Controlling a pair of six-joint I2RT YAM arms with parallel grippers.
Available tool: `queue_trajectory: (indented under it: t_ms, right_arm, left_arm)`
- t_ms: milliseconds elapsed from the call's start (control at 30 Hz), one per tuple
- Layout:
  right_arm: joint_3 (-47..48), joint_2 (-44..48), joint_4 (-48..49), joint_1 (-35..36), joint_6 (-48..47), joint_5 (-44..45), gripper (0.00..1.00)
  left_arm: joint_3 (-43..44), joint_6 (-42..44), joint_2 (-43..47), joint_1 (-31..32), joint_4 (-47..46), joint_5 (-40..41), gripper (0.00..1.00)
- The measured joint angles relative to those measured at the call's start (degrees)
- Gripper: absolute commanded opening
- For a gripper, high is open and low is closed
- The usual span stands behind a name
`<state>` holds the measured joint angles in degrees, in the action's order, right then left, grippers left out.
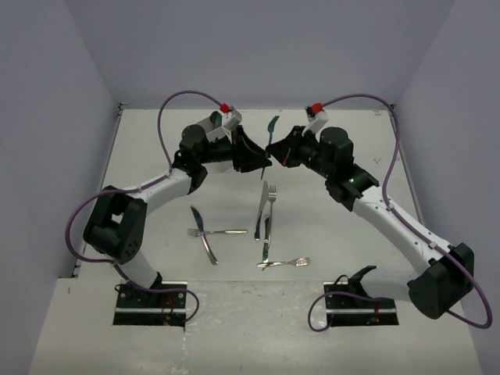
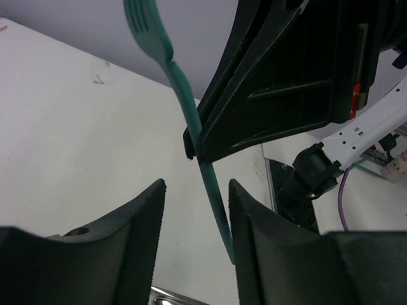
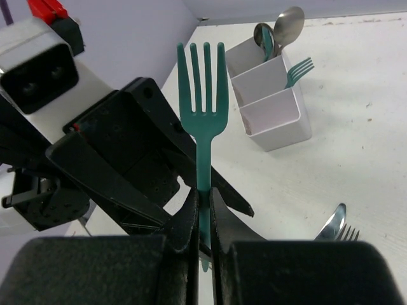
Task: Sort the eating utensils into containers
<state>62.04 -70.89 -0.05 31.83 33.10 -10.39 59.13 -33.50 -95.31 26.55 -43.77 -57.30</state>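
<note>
Midair above the white table [image 1: 156, 156], the right gripper [image 3: 203, 203] has its fingers pressed tight on the handle of a teal-green plastic fork [image 3: 203, 108], which it holds upright with the tines up. The left gripper [image 2: 197, 187] faces it with fingers spread apart; the fork's lower handle hangs between them, nearer one finger, and contact cannot be judged. Beyond stands a white three-compartment plastic organiser [image 3: 273, 95] holding silver metal spoons [image 3: 289, 25] and a second teal fork [image 3: 299, 70]. Silver metal forks and knives [image 1: 271, 205] lie scattered on the table nearer the bases.
</note>
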Motion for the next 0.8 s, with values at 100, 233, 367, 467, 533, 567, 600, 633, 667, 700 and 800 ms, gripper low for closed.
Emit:
queue_trajectory:
  t_ms: [100, 233, 367, 467, 533, 567, 600, 633, 667, 700, 800]
  right_arm:
    - [0.0, -0.9, -0.5, 0.0, 0.0, -1.0, 0.0]
    - [0.7, -1.5, -1.3, -0.1, -1.2, -1.1, 0.0]
    - [2.6, -2.6, -2.9, -0.2, -2.2, -0.8, 0.45]
    - [5.9, -4.2, -5.3, -0.1, -2.3, 0.4, 0.72]
    - [8.2, -5.4, -6.3, 0.0, -2.4, 0.8, 0.87]
    - [9.2, -5.9, -6.7, 0.0, -2.3, 0.9, 0.9]
    - [10.2, -6.4, -7.2, 0.0, -2.5, 1.3, 0.93]
    - [11.3, -6.8, -7.9, 0.0, -2.6, 1.9, 0.95]
    - [12.2, -7.1, -8.5, 0.0, -2.7, 2.1, 0.95]
    - [12.9, -7.3, -8.9, -0.1, -2.7, 2.6, 0.97]
    - [13.9, -7.1, -9.7, -1.3, -1.7, 4.7, 0.99]
  left_arm:
    - [0.7, -0.5, -0.1, 0.1, -0.8, 0.0, 0.16]
    - [1.9, -0.4, -0.4, 0.0, -0.1, 0.2, 0.0]
    - [2.3, 0.6, -0.7, 0.0, 0.1, 0.3, 0.0]
    - [2.5, 4.6, -0.7, 0.0, 0.4, 0.5, 0.0]
    - [2.6, 8.2, -0.7, 0.0, 0.6, 0.9, 0.0]
    - [2.7, 9.8, -0.9, -0.2, 0.8, 1.0, 0.0]
    - [2.9, 11.5, -1.0, -0.4, 1.0, 1.0, 0.0]
    - [3.3, 12.7, -1.4, -0.7, 1.2, 1.0, 0.0]
    - [4.0, 14.1, -1.9, -1.4, 1.3, 0.8, 0.0]
    - [4.5, 15.0, -2.3, -2.1, 1.4, 0.3, 0.0]
    - [6.6, 16.8, -4.2, -5.8, 0.8, -1.0, 0.0]
